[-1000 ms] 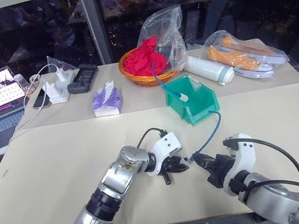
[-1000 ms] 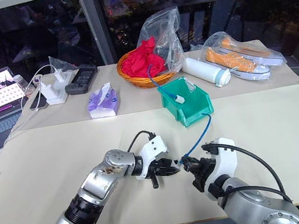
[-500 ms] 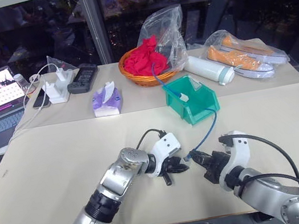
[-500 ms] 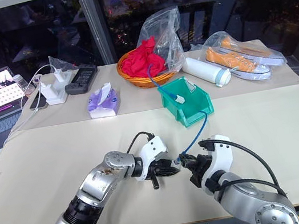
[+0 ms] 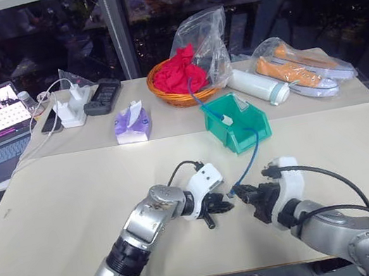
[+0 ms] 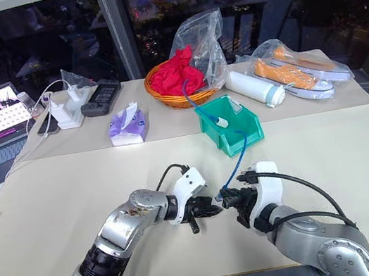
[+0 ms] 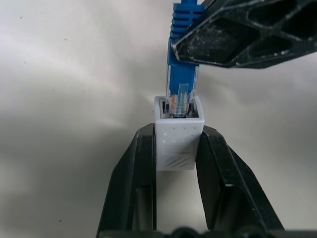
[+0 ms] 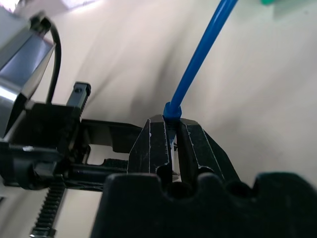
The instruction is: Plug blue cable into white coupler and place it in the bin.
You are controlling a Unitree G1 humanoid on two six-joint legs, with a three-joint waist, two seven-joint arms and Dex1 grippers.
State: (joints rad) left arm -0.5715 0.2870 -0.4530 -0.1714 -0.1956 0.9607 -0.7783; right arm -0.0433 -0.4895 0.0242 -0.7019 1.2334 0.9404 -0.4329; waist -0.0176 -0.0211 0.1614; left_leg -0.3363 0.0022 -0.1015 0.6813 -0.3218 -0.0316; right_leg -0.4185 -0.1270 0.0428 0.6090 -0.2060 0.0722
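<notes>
1. Presently, the left gripper (image 7: 177, 144): its two black fingers (image 7: 141, 163) are clamped on the flanks of the white coupler (image 7: 178, 136), a tiny boxy dotted plastic block, socket facing outward so a plug can enter.
2. Right gripper (image 8: 171, 141): fingers pressed together on the blue cable (image 5: 249, 161), a thin bright-blue network lead, gripped just behind its clear plug (image 7: 181, 99), probably for steering.
3. Plug: tip sits in the socket mouth; full seating cannot be judged.
4. Cable's far end: lies in the bin (image 5: 249, 130), a small teal-green plastic container with a cut-away front, beyond both grippers on the pale table (image 5: 67, 201).
5. Markings: no legible writing.
</notes>
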